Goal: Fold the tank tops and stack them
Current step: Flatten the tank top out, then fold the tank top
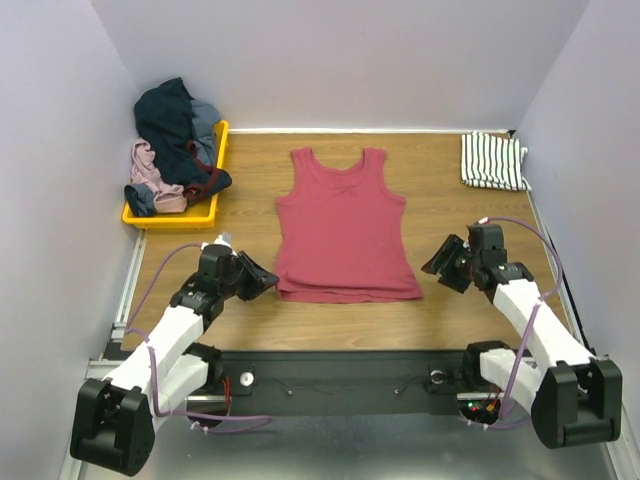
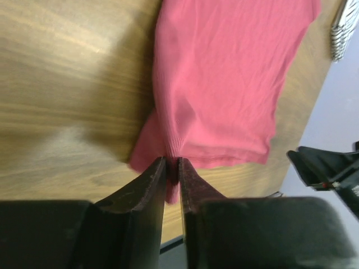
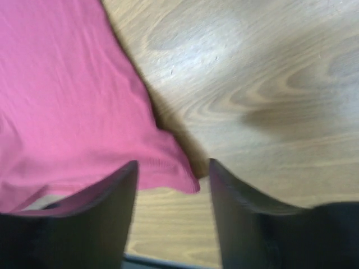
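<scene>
- Releasing lower-left hem corner of the dark red tank top [image 1: 345, 225] w/ my left gripper [image 2: 173, 163], jaws opening at the cloth.
- My right gripper [image 3: 172, 165] gapes wide, holds nothing, just by lower-right corner.
- Red top lies flat, frame centre; striped tank top [image 1: 493, 160] folded, upper right.

Red tank top [image 1: 345, 232] soft matt knit; table [image 1: 450, 315] smooth wood

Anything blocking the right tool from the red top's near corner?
Nothing visible. The right tool is open, and a corner of the red top shows between its jaws, lying on the table.
</scene>
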You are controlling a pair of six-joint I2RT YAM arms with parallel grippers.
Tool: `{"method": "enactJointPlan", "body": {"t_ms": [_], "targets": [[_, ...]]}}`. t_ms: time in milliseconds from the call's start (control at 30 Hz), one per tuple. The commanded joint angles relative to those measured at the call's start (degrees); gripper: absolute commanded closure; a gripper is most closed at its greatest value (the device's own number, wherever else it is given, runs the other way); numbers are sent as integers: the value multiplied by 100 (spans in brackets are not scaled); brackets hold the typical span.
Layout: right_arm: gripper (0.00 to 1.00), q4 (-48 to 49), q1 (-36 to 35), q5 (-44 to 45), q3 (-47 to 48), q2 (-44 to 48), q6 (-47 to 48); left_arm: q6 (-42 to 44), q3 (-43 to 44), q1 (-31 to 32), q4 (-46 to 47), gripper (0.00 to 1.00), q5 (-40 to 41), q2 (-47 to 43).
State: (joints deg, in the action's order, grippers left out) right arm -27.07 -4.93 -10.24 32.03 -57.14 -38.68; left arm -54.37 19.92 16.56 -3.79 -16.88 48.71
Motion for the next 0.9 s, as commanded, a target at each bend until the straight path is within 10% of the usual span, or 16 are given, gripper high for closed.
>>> {"method": "enactJointPlan", "body": {"t_ms": [0, 100, 233, 433, 700, 867], "targets": [[35, -745, 9, -119, 330, 457, 9, 356, 64, 14, -376, 63, -192, -203], [33, -835, 1, -206, 497, 608, 123, 610, 309, 14, -736, 58, -61, -344], [54, -651, -367, -181, 409, 476, 1, 875, 845, 14, -1176, 63, 491, -459], [57, -115, -2527, 1320, 821, 108, -737, 963, 1294, 102, -1309, 72, 1143, -117], [63, 624, -5840, 3201, 2683, -2885, -835, 1217, 2568, -644, 78, 63, 1058, 2465], [64, 1106, -6265, 3160, 3870, -4154, -484, 1543, 3840, -742, 607, 68, 47, 4354]]}}
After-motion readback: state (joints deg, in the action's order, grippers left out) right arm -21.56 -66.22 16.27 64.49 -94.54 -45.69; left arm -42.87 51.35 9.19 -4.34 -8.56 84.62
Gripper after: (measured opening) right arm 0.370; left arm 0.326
